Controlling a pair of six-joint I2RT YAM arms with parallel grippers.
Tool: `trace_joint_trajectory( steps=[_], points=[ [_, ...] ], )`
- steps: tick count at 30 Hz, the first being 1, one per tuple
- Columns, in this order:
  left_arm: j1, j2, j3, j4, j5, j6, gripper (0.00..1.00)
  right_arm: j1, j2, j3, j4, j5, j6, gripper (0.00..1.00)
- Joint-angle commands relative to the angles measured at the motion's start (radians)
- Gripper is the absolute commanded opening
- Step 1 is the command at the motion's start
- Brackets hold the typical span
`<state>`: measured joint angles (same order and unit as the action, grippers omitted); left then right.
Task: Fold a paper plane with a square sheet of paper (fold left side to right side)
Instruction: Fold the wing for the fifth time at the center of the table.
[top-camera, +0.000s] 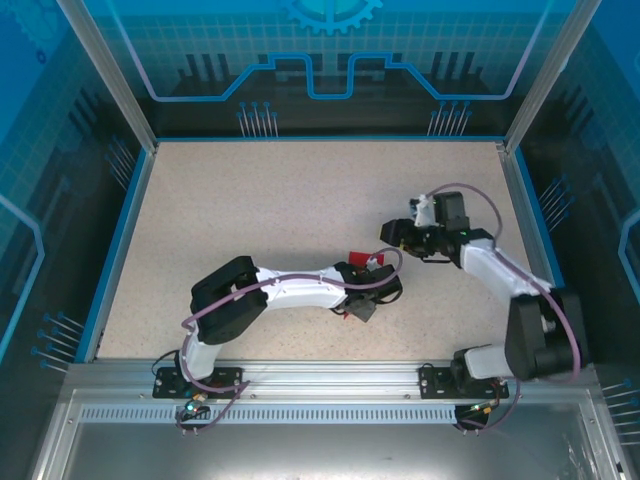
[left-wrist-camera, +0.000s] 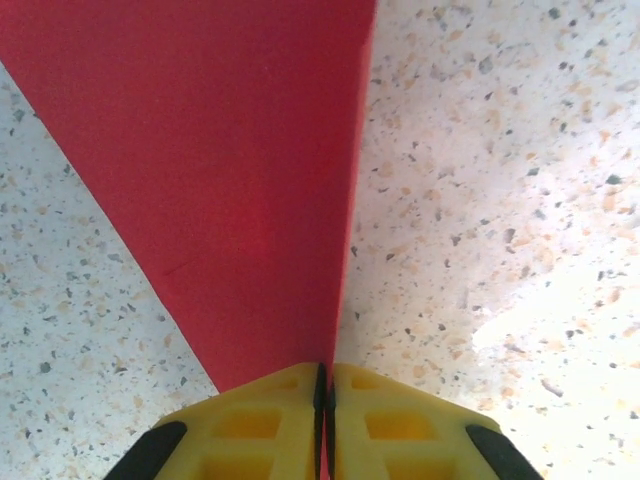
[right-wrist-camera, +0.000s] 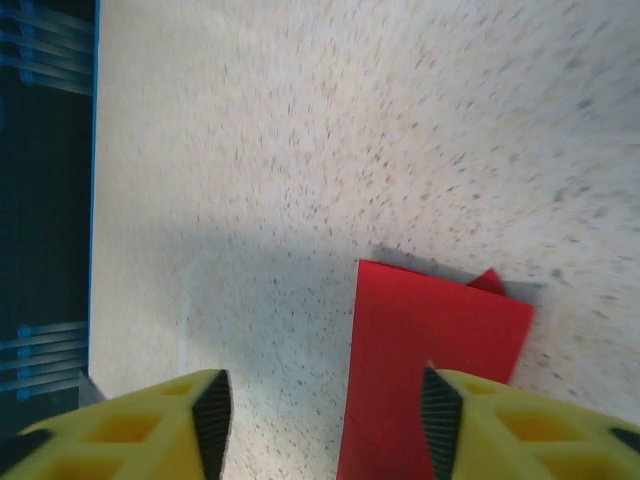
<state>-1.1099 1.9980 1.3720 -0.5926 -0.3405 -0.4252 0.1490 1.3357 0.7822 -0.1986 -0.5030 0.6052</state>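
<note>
The red sheet of paper (left-wrist-camera: 230, 180) is folded and tapers toward my left gripper (left-wrist-camera: 327, 375), which is shut on its narrow end, the yellow fingers pressed together over the red edge. From above, the left gripper (top-camera: 365, 296) is at the table's middle, with small bits of red paper (top-camera: 356, 257) showing around it. My right gripper (top-camera: 393, 232) hovers just to the upper right, open and holding nothing. In the right wrist view the paper (right-wrist-camera: 430, 350) lies flat as a layered rectangle beside the right fingertip, with a second red corner peeking out behind it.
The speckled beige table (top-camera: 300, 200) has a blue raised border (top-camera: 118, 240) and metal frame posts (top-camera: 105, 70) at its corners. The right wrist view shows the blue border (right-wrist-camera: 95, 150) at the far left. Bare tabletop stretches behind and to the left of both arms.
</note>
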Motion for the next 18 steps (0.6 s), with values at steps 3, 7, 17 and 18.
trace_joint_trajectory(
  steps=[3,7,17,18],
  points=[
    [0.038,-0.085,-0.034,0.083,0.137,-0.052,0.11,-0.059,-0.168,-0.105,-0.002,0.089,-0.031,0.71],
    [0.074,-0.116,-0.087,0.167,0.24,-0.081,0.1,-0.07,-0.195,-0.131,-0.05,0.084,-0.086,0.73],
    [0.144,-0.147,-0.196,0.335,0.416,-0.158,0.09,-0.042,-0.165,-0.222,0.005,0.052,-0.109,0.73],
    [0.151,-0.15,-0.211,0.358,0.431,-0.168,0.09,-0.037,-0.163,-0.229,0.005,0.052,-0.113,0.73]
  ],
)
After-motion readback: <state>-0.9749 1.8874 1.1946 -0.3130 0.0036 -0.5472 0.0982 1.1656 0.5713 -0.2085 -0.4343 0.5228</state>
